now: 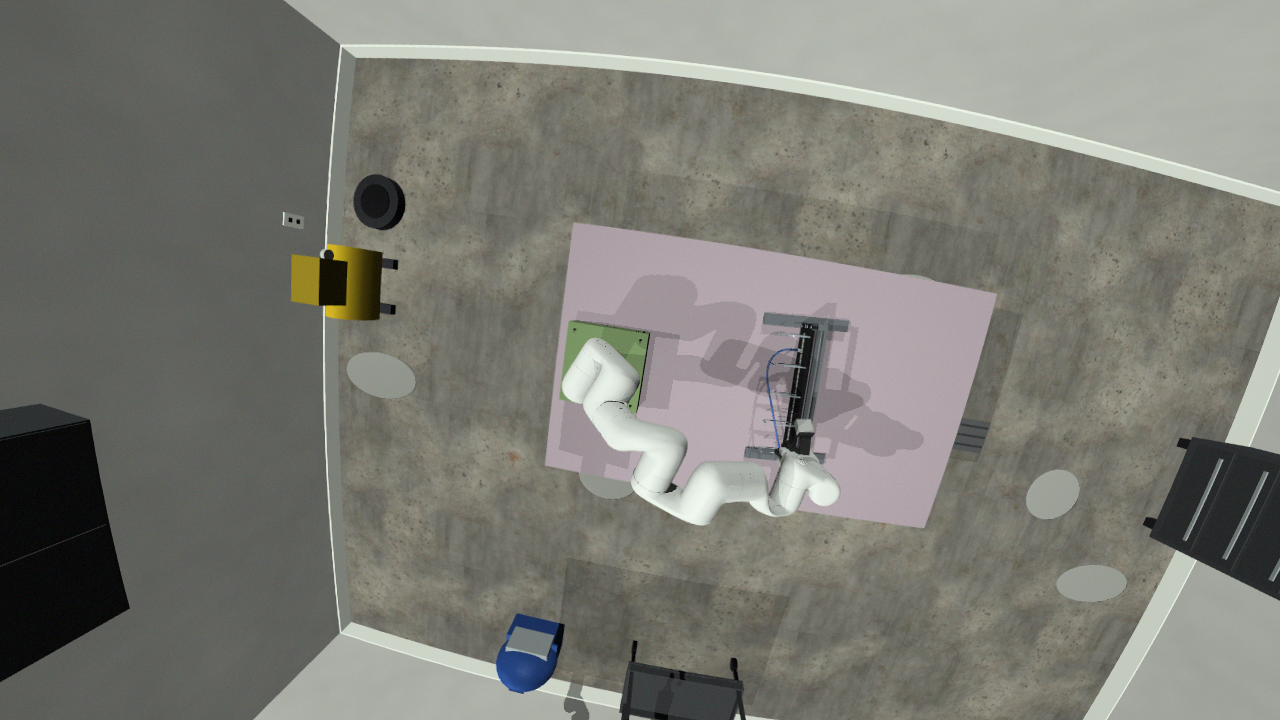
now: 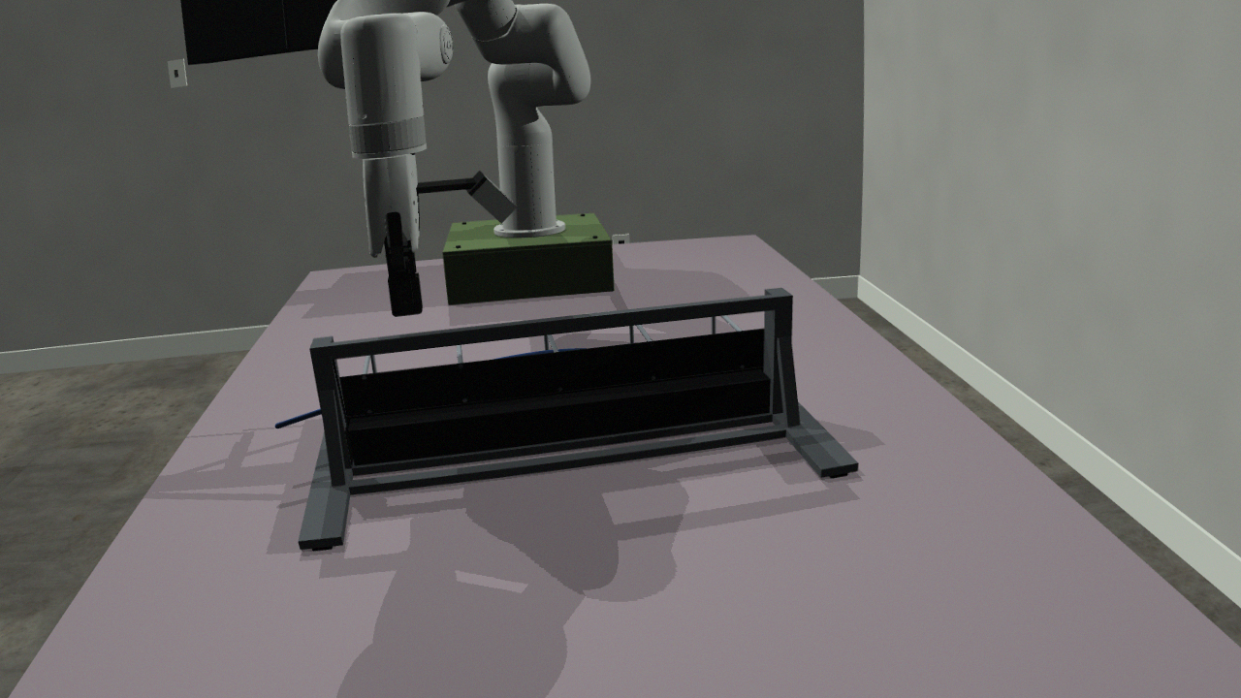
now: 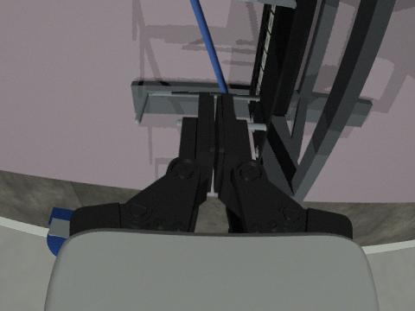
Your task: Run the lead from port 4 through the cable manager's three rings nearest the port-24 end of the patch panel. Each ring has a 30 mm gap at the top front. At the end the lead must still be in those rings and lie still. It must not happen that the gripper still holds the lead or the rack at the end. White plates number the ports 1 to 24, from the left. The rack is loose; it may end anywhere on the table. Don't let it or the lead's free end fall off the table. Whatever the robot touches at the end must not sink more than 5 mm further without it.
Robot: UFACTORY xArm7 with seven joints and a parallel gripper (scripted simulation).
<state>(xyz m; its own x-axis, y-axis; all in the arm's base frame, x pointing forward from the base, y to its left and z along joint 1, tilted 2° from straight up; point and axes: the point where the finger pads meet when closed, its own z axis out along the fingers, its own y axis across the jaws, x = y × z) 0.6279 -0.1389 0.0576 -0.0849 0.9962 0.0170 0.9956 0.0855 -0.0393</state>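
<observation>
The dark grey rack (image 2: 555,395) stands across the middle of the pink table, seen from its back in the exterior view. The blue lead (image 1: 771,376) runs along the rack's front, and its free end (image 2: 290,421) sticks out past the rack's left post and lies low by the table. My gripper (image 2: 405,299) hangs above and behind the rack's left end, clear of the top bar. Its fingers are shut with nothing between them.
The arm's green base block (image 2: 527,256) sits at the far side of the table. The table's left edge (image 2: 216,407) is close to the lead's free end. Another grey ring (image 3: 190,104) lies right under the fingertips.
</observation>
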